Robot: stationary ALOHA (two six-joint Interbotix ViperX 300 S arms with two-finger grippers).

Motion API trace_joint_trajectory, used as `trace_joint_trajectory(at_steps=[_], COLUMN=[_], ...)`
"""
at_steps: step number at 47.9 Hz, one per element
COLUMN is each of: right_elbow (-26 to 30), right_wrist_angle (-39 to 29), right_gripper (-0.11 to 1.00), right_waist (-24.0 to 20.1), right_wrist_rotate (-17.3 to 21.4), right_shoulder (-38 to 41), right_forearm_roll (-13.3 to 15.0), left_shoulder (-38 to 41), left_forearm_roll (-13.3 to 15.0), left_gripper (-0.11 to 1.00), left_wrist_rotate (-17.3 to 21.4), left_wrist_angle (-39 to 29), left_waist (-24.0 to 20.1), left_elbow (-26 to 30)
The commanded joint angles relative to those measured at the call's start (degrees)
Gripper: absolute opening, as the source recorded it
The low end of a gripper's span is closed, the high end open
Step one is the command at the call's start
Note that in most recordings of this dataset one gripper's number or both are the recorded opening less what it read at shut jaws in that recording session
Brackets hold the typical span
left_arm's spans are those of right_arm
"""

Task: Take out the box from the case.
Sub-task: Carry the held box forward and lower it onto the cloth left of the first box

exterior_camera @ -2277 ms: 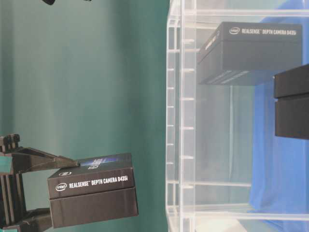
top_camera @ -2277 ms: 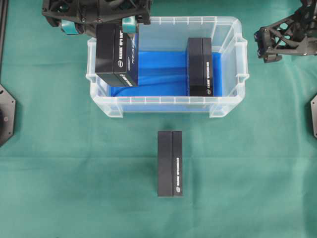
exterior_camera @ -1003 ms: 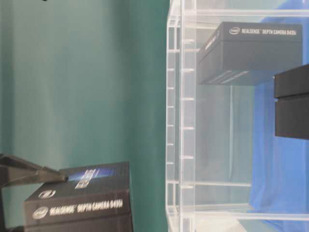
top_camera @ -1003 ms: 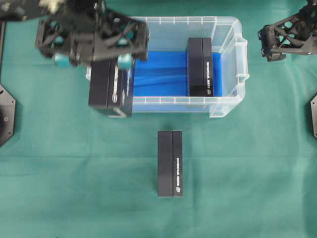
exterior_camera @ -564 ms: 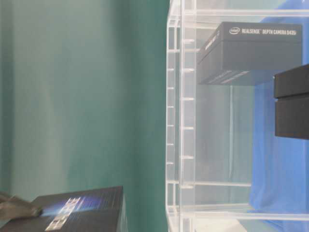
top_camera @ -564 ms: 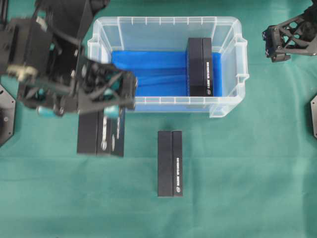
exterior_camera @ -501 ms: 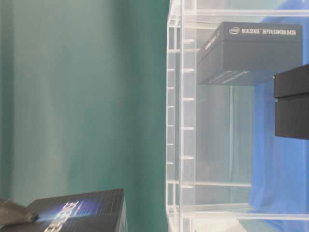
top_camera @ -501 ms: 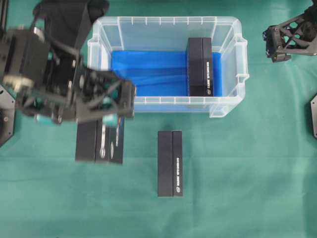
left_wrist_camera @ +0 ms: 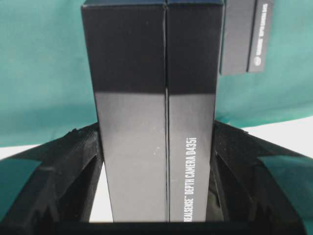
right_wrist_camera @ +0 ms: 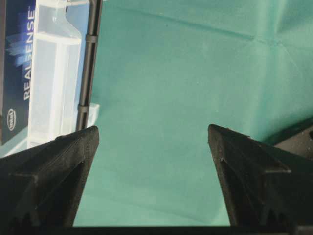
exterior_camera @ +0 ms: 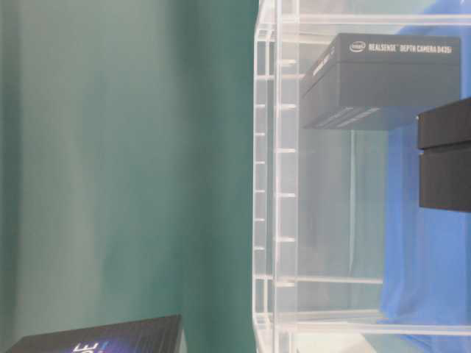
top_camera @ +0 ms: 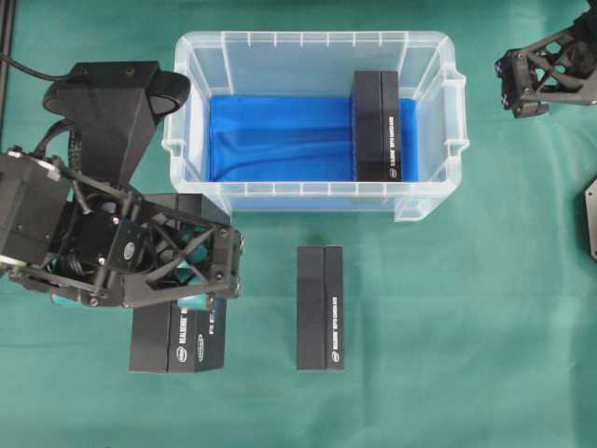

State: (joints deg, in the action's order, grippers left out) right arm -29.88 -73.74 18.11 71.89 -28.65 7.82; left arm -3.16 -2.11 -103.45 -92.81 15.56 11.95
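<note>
The case [top_camera: 317,194], a clear bin with a blue floor, stands at the back middle of the green cloth. One black box [top_camera: 376,126] stands on edge inside it at the right, also seen through the wall in the table-level view [exterior_camera: 383,81]. My left gripper [left_wrist_camera: 156,126] is shut on another black box [left_wrist_camera: 156,98], one finger on each long side. In the overhead view this box [top_camera: 177,341] is outside the case, in front of its left corner. My right gripper [right_wrist_camera: 153,129] is open and holds nothing, at the far right [top_camera: 546,70].
A further black box [top_camera: 320,308] lies on the cloth in front of the case, just right of the held one, and shows in the left wrist view [left_wrist_camera: 247,34]. The left arm [top_camera: 103,215] covers the cloth left of the case.
My left gripper has carried its box out over the case's front left corner and on towards the front, level with the box on the cloth. The right arm has moved slightly to the right.
</note>
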Motion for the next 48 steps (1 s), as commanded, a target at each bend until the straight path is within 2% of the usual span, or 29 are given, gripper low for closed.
trace_joint_trajectory(at_steps=[1, 10, 16, 31, 48], right_elbow=[0.62, 0.62, 0.62, 0.53, 0.53], right_wrist_angle=[0.00, 0.00, 0.00, 0.00, 0.00], right_gripper=[0.89, 0.89, 0.89, 0.89, 0.89], right_waist=[0.09, 0.00, 0.00, 0.09, 0.09], right_wrist_rotate=[-0.09, -0.09, -0.09, 0.18, 0.44], right_shoulder=[-0.62, -0.62, -0.62, -0.62, -0.62], right_forearm_roll=[0.18, 0.26, 0.26, 0.70, 0.70], left_shoulder=[-1.58, -1.49, -1.67, -2.90, -0.88], left_forearm_roll=[-0.35, -0.44, -0.44, -1.32, -1.23], left_gripper=[0.62, 0.62, 0.62, 0.62, 0.62], left_wrist_rotate=[-0.09, -0.18, -0.18, -0.18, 0.00], left_wrist_angle=[0.18, 2.11, 6.15, 17.67, 32.26], left_waist=[0.18, 0.26, 0.18, -1.05, -1.05], left_elbow=[0.26, -2.20, -6.42, -19.25, -29.44])
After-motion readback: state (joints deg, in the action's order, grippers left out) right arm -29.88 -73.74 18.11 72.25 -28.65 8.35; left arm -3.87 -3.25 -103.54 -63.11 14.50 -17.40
